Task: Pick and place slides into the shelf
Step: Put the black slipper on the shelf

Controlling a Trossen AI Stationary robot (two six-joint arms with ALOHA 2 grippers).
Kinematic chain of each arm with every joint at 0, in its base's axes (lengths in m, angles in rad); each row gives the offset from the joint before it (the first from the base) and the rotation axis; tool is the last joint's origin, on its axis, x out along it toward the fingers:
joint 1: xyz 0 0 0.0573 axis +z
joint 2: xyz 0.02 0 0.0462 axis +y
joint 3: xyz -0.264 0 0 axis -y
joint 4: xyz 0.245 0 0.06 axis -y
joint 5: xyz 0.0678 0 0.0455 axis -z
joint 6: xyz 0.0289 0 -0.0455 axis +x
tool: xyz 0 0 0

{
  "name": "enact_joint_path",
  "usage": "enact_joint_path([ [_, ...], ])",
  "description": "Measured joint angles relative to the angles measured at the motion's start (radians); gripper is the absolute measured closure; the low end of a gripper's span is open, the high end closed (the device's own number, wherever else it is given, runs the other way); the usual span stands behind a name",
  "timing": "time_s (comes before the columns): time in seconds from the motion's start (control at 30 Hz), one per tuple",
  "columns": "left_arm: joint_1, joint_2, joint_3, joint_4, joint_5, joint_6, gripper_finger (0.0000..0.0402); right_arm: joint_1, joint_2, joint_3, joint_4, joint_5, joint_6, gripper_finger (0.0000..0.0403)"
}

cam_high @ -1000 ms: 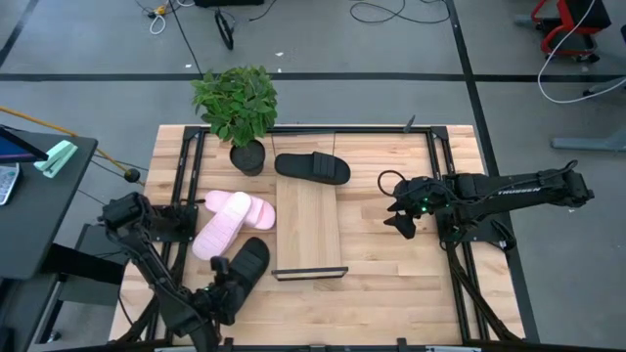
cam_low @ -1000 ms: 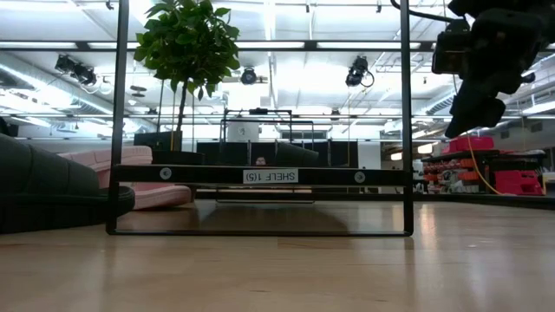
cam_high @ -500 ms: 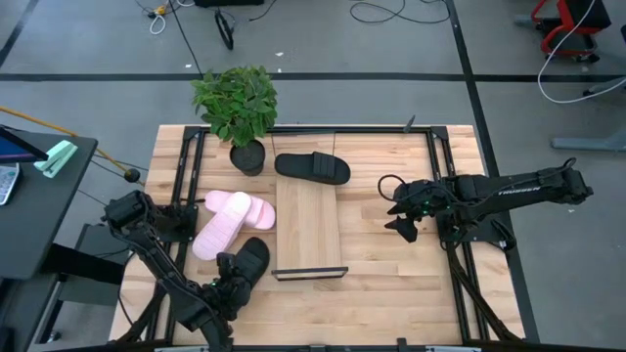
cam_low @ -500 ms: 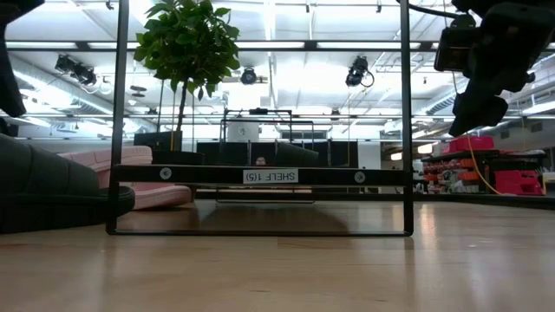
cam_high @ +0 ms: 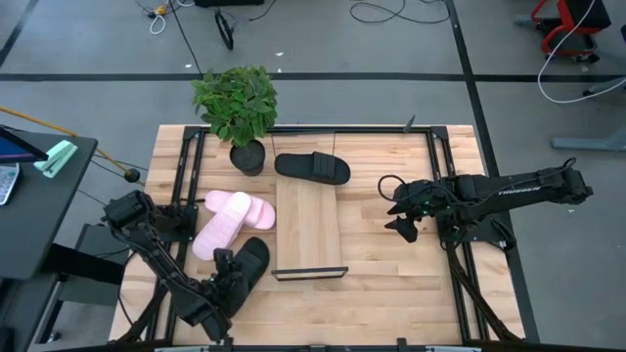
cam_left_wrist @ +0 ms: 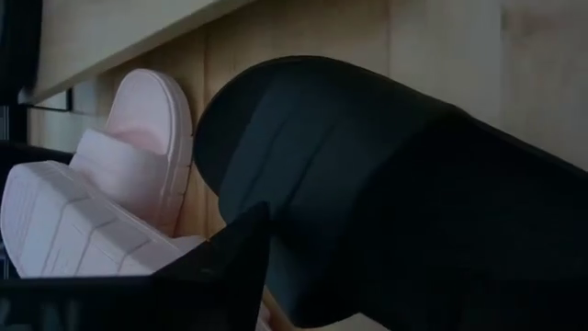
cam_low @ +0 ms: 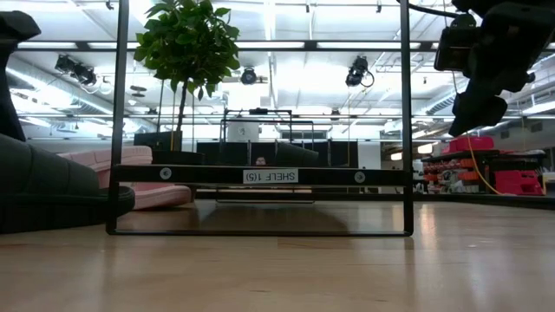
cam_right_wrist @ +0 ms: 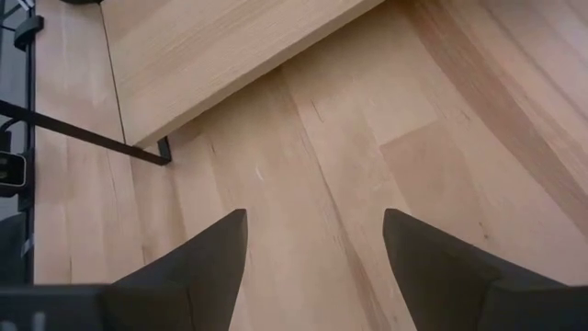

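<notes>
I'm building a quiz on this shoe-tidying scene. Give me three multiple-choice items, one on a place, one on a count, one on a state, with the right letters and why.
1. Where does the far black slide lie?
A. Across the shelf's end near the potted plant
B. Under the right gripper
C. On the floor

2. How many pink slides are in view?
A. None
B. Two
C. Four

3. How are the right gripper's fingers?
A. Shut on a slide
B. Open, holding nothing
C. Shut, empty

Answers:
1. A: it sits crosswise at the end of the shelf beside the potted plant.
2. B: the pink slides lie together left of the shelf.
3. B: the right gripper hangs over bare table, fingers apart.
</notes>
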Motion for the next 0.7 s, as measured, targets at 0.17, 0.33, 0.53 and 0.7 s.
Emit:
enact_joint_path([
  [0.17,0.006,0.000,-0.004,-0.004,-0.004,0.005,0.0225,0.000,0.000,0.000,0.000,0.029,-0.009,0.0143],
  [0.33,0.010,0.000,-0.004,-0.004,-0.006,0.005,0.0261,0.000,0.000,0.000,0.000,0.047,-0.011,0.0143],
  [0.53,0.010,0.000,-0.004,-0.002,-0.007,0.005,0.0317,0.000,0.000,0.000,0.000,0.048,-0.011,0.0143],
  [0.7,0.010,0.000,-0.004,-0.003,-0.010,-0.012,0.0376,0.000,0.000,0.000,0.000,0.048,-0.011,0.0143],
])
